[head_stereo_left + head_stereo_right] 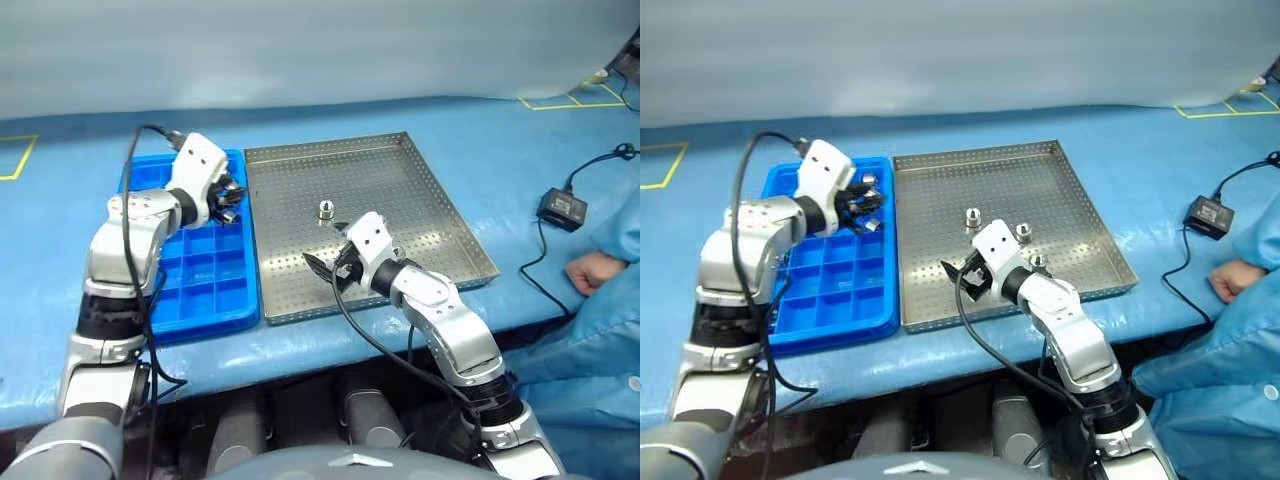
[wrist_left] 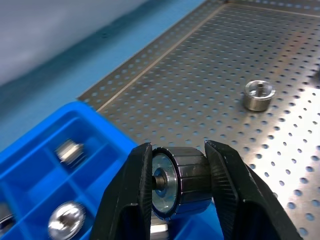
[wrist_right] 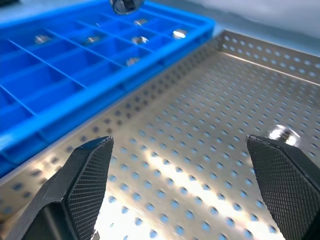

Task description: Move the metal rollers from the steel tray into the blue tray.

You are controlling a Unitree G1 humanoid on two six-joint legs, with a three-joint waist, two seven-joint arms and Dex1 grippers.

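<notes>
My left gripper (image 2: 178, 147) is shut on a metal roller (image 2: 182, 175), a short shiny cylinder clamped by its ends. It hangs over the far right compartments of the blue tray (image 1: 200, 290), close to the steel tray's edge. Several far compartments of the blue tray hold rollers (image 2: 69, 150). The steel tray (image 1: 420, 190) lies to the right of the blue one, with three rollers (image 1: 972, 215) loose on its perforated floor. My right gripper (image 3: 177, 145) stands open low over the near left part of the steel tray, with nothing between its fingers.
A person's hand (image 1: 595, 270) and blue sleeve rest at the table's right edge. A black power adapter (image 1: 562, 207) with its cable lies right of the steel tray. Yellow tape marks (image 1: 560, 100) cross the blue table cover at the far corners.
</notes>
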